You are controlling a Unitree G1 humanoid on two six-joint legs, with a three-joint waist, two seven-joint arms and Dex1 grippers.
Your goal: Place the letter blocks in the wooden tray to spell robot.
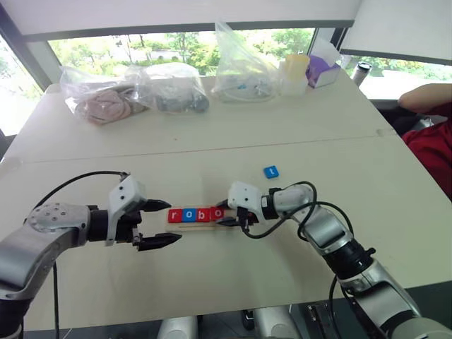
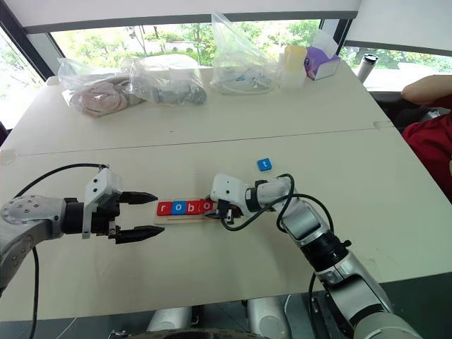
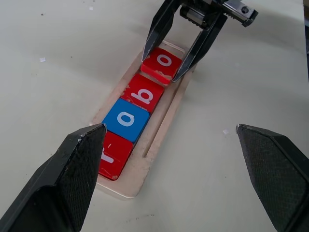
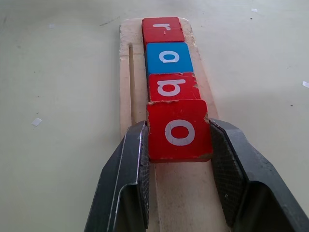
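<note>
Left gripper (image 1: 164,222) hangs just off the left end of the wooden tray (image 3: 159,121), jaws spread wide and empty. It points along the tray's length, a position that would, in my judgement, let it steady the frame if the frame slides.

The tray lies on the pale table (image 1: 212,275) between the two grippers. Its slot holds, from the left, a red r block (image 4: 162,29), a blue o block (image 4: 169,57) and a red b block (image 4: 172,87), seated flat and touching in a row.

The red second o block (image 4: 179,130) sits in fourth position, against the b. Right gripper (image 4: 178,159) is clamped on it, one finger on each side edge, coming in from the tray's right end. The side grip leaves the letter face visible and the near edge free to meet the b. In the left wrist view this tile looks slightly raised at one edge; whether it is fully seated cannot be confirmed.

The blue t block (image 1: 271,171) lies loose on the table, beyond the right gripper and apart from the tray. The fifth slot is not yet filled.
</note>
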